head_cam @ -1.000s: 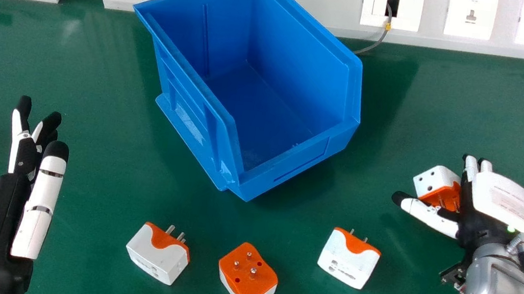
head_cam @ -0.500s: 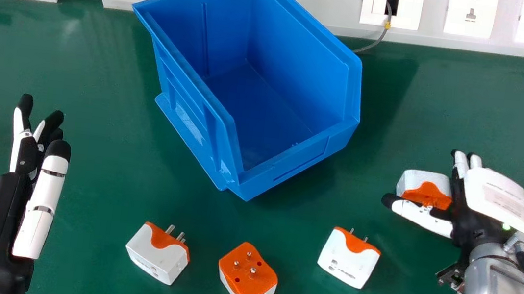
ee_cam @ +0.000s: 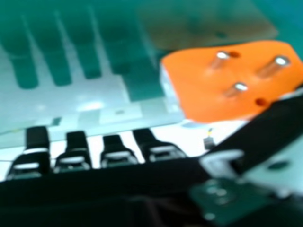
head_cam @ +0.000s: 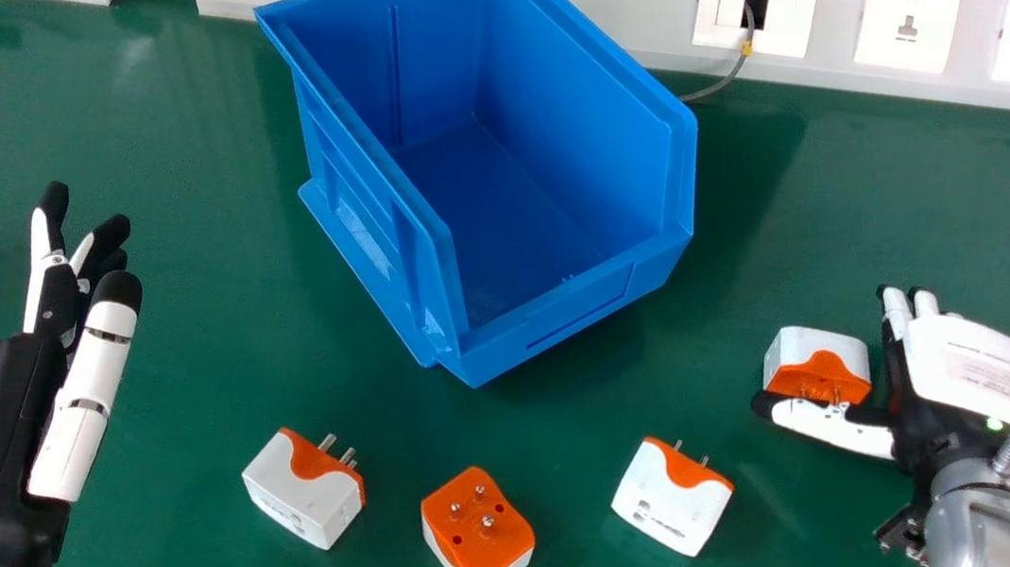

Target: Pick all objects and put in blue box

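Now right robot hand (head_cam: 971, 370) shifted rightward, fingers straight, palm farther from orange-and-white adapter (head_cam: 819, 348)

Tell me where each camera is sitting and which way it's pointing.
Head view: on the robot's head, looking forward and down at the table, box and adapters; the left hand and the right hand with its forearm show.
Right hand view: at the right hand, looking past its own fingertips and thumb at an adapter's pin side.
Both share the right hand, the table and the adapter beside its thumb.
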